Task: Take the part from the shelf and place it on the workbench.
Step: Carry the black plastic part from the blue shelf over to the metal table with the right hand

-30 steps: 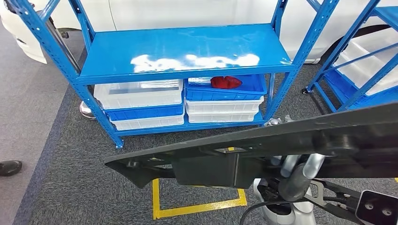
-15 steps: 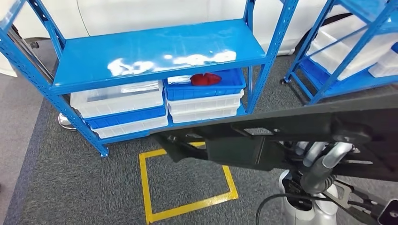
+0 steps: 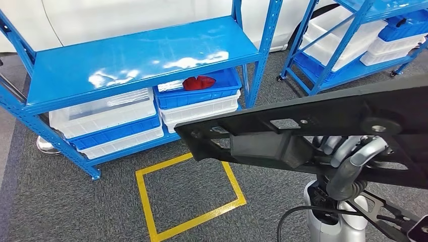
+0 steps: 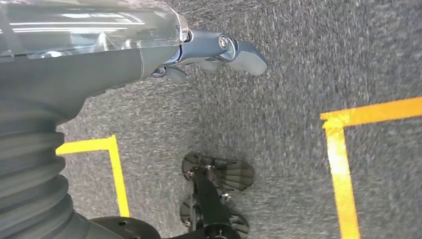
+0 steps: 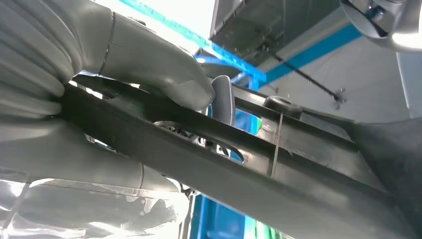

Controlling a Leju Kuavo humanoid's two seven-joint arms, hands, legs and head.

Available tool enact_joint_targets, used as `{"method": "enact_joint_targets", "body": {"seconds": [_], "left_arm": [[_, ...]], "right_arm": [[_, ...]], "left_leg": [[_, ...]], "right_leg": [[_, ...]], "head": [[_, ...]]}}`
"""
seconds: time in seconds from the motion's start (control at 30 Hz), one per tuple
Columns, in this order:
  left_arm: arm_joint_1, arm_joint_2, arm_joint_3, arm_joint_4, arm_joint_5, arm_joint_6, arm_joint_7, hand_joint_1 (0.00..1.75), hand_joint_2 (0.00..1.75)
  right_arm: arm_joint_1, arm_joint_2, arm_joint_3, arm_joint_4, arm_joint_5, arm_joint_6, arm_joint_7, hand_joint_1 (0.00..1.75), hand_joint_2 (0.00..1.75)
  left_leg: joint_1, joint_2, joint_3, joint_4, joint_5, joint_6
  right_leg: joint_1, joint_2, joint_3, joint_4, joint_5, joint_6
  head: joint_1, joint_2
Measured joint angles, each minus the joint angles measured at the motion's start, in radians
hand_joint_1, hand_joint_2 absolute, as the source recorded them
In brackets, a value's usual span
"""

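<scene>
I see even, bright overhead light; white glare patches on the blue shelf top (image 3: 136,60) toward 11 o'clock. Carpet (image 4: 298,74) in my left wrist view is motion-smeared; right wrist backlit, overexposed

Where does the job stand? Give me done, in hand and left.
Done: the long black part is off the shelf and in the air in front of the robot. In hand: the right hand grips it, thumb beneath and fingers curled through its opening; the left hand hangs over the carpet holding nothing. Left: no workbench is in sight, so carrying the part there and setting it down remain.
</scene>
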Motion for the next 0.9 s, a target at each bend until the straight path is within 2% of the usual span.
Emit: {"method": "enact_joint_targets", "body": {"seconds": [0.07, 0.13, 0.2, 0.23, 0.27, 0.3, 0.33, 0.37, 0.43, 0.47, 0.5, 0.57, 0.6, 0.67, 0.7, 0.77, 0.8, 0.83, 0.87, 0.9], "left_arm": [[-0.001, -0.006, 0.000, 0.000, 0.000, 0.001, 0.005, 0.00, 1.75], [-0.002, -0.011, -0.001, 0.000, 0.000, 0.004, 0.008, 0.00, 1.75], [-0.001, -0.015, 0.000, 0.000, 0.006, 0.008, 0.012, 0.00, 1.75], [0.001, -0.017, 0.000, 0.000, 0.008, 0.011, 0.013, 0.00, 1.75], [0.003, -0.018, 0.000, 0.000, 0.012, 0.014, 0.015, 0.00, 1.75], [0.005, -0.019, 0.001, 0.000, 0.014, 0.016, 0.018, 0.00, 1.75], [0.005, -0.020, 0.001, 0.000, 0.017, 0.019, 0.020, 0.00, 1.75], [0.005, -0.021, 0.001, 0.000, 0.019, 0.023, 0.023, 0.00, 1.75], [0.004, -0.022, 0.002, 0.000, 0.022, 0.028, 0.026, 0.00, 1.75], [0.004, -0.022, 0.002, 0.000, 0.023, 0.030, 0.028, 0.00, 1.75], [0.004, -0.023, 0.002, 0.000, 0.024, 0.032, 0.030, 0.00, 1.75], [0.003, -0.026, 0.002, 0.000, 0.024, 0.035, 0.034, 0.00, 1.75], [0.002, -0.028, 0.002, 0.000, 0.025, 0.036, 0.034, 0.00, 1.75], [0.001, -0.031, 0.003, 0.000, 0.025, 0.038, 0.035, 0.00, 1.75], [0.002, -0.032, 0.003, 0.000, 0.025, 0.039, 0.036, 0.00, 1.75], [0.004, -0.032, 0.003, 0.000, 0.026, 0.043, 0.039, 0.00, 1.75], [0.004, -0.032, 0.004, 0.000, 0.027, 0.045, 0.040, 0.00, 1.75], [0.004, -0.031, 0.005, 0.000, 0.028, 0.048, 0.042, 0.00, 1.75], [0.003, -0.031, 0.006, 0.000, 0.027, 0.049, 0.042, 0.00, 1.75], [0.003, -0.031, 0.007, 0.000, 0.026, 0.049, 0.042, 0.00, 1.75]], "right_arm": [[-0.002, -0.007, 0.010, -0.003, 0.005, -0.019, 0.000, 1.75, 1.75], [-0.006, -0.011, 0.022, -0.008, 0.010, -0.030, 0.000, 1.75, 1.75], [-0.011, -0.012, 0.035, -0.010, 0.010, -0.033, 0.000, 1.75, 1.75], [-0.012, -0.012, 0.042, -0.010, 0.008, -0.032, 0.000, 1.75, 1.75], [-0.013, -0.013, 0.048, -0.010, 0.007, -0.031, 0.000, 1.75, 1.75], [-0.014, -0.013, 0.054, -0.009, 0.006, -0.031, 0.000, 1.75, 1.75], [-0.016, -0.013, 0.061, -0.008, 0.007, -0.031, 0.000, 1.75, 1.75], [-0.019, -0.013, 0.068, -0.007, 0.008, -0.030, 0.000, 1.75, 1.75], [-0.025, -0.012, 0.081, -0.005, 0.010, -0.031, 0.000, 1.75, 1.75], [-0.029, -0.012, 0.088, -0.004, 0.010, -0.031, 0.000, 1.75, 1.75], [-0.032, -0.012, 0.093, -0.003, 0.010, -0.032, 0.000, 1.75, 1.75], [-0.036, -0.011, 0.100, -0.002, 0.009, -0.033, 0.000, 1.75, 1.75], [-0.037, -0.011, 0.101, -0.002, 0.008, -0.033, 0.000, 1.75, 1.75], [-0.044, -0.011, 0.103, -0.001, 0.007, -0.033, 0.000, 1.75, 1.75], [-0.047, -0.011, 0.105, 0.000, 0.006, -0.033, 0.000, 1.75, 1.75], [-0.050, -0.011, 0.109, 0.004, 0.003, -0.035, 0.000, 1.75, 1.75], [-0.050, -0.011, 0.110, 0.005, 0.003, -0.039, 0.000, 1.75, 1.75], [-0.050, -0.011, 0.110, 0.005, 0.006, -0.045, 0.000, 1.75, 1.75], [-0.050, -0.011, 0.110, 0.004, 0.011, -0.053, 0.000, 1.75, 1.75], [-0.051, -0.010, 0.110, 0.002, 0.017, -0.062, 0.000, 1.75, 1.75]], "left_leg": [[0.000, 0.011, 0.001, -0.001, -0.002, -0.011], [0.002, -0.015, -0.010, 0.030, -0.028, -0.021], [0.004, -0.057, -0.055, 0.138, -0.090, -0.026], [0.004, -0.066, -0.087, 0.208, -0.122, -0.027], [0.004, -0.069, -0.114, 0.262, -0.139, -0.028], [0.004, -0.070, -0.126, 0.285, -0.137, -0.028], [0.004, -0.071, -0.119, 0.268, -0.116, -0.027], [0.004, -0.077, -0.095, 0.215, -0.079, -0.025], [0.007, -0.115, -0.034, 0.076, -0.019, -0.019], [0.008, -0.131, -0.014, 0.031, -0.005, -0.016], [0.007, -0.142, -0.005, 0.008, -0.003, -0.013], [0.006, -0.130, -0.003, 0.003, -0.002, -0.004], [0.007, -0.120, -0.002, 0.000, 0.001, 0.003], [0.010, -0.098, 0.001, -0.008, 0.007, 0.015], [0.009, -0.085, 0.001, -0.009, 0.007, 0.018], [0.006, -0.062, -0.001, -0.008, 0.006, 0.020], [0.006, -0.050, -0.001, -0.008, 0.005, 0.020], [0.005, -0.038, -0.001, -0.007, 0.004, 0.019], [0.005, -0.028, 0.001, -0.007, 0.002, 0.017], [0.005, -0.019, 0.004, -0.007, 0.000, 0.015]], "right_leg": [[-0.001, 0.020, -0.003, -0.003, 0.006, -0.012], [-0.008, 0.036, -0.002, -0.013, 0.014, -0.024], [-0.010, 0.052, -0.002, -0.017, 0.019, -0.032], [-0.009, 0.061, -0.004, -0.016, 0.020, -0.034], [-0.008, 0.072, -0.005, -0.015, 0.020, -0.035], [-0.007, 0.083, -0.005, -0.013, 0.020, -0.035], [-0.007, 0.095, -0.005, -0.011, 0.020, -0.034], [-0.007, 0.106, -0.005, -0.009, 0.019, -0.033], [-0.007, 0.126, -0.006, -0.002, 0.017, -0.027], [-0.007, 0.135, -0.009, 0.001, 0.017, -0.022], [-0.008, 0.145, -0.013, 0.003, 0.018, -0.015], [-0.010, 0.162, -0.020, 0.001, 0.022, -0.002], [-0.010, 0.156, -0.023, 0.005, 0.019, 0.004], [-0.009, 0.116, -0.051, 0.065, -0.018, 0.013], [-0.009, 0.088, -0.080, 0.125, -0.050, 0.016], [-0.014, 0.065, -0.143, 0.253, -0.103, 0.023], [-0.016, 0.061, -0.158, 0.283, -0.107, 0.025], [-0.018, 0.057, -0.153, 0.274, -0.092, 0.026], [-0.018, 0.051, -0.128, 0.226, -0.062, 0.024], [-0.017, 0.037, -0.088, 0.153, -0.028, 0.021]], "head": [[0.000, 0.000], [0.000, 0.000], [0.000, 0.000], [0.000, 0.000], [0.000, 0.000], [0.000, 0.000], [0.000, 0.000], [0.000, 0.000], [0.000, 0.000], [0.000, 0.000], [0.000, 0.000], [0.000, 0.000], [0.000, 0.000], [0.000, 0.000], [0.000, 0.000], [0.000, 0.000], [0.000, 0.000], [0.000, 0.000], [0.000, 0.000], [0.000, 0.000]]}}
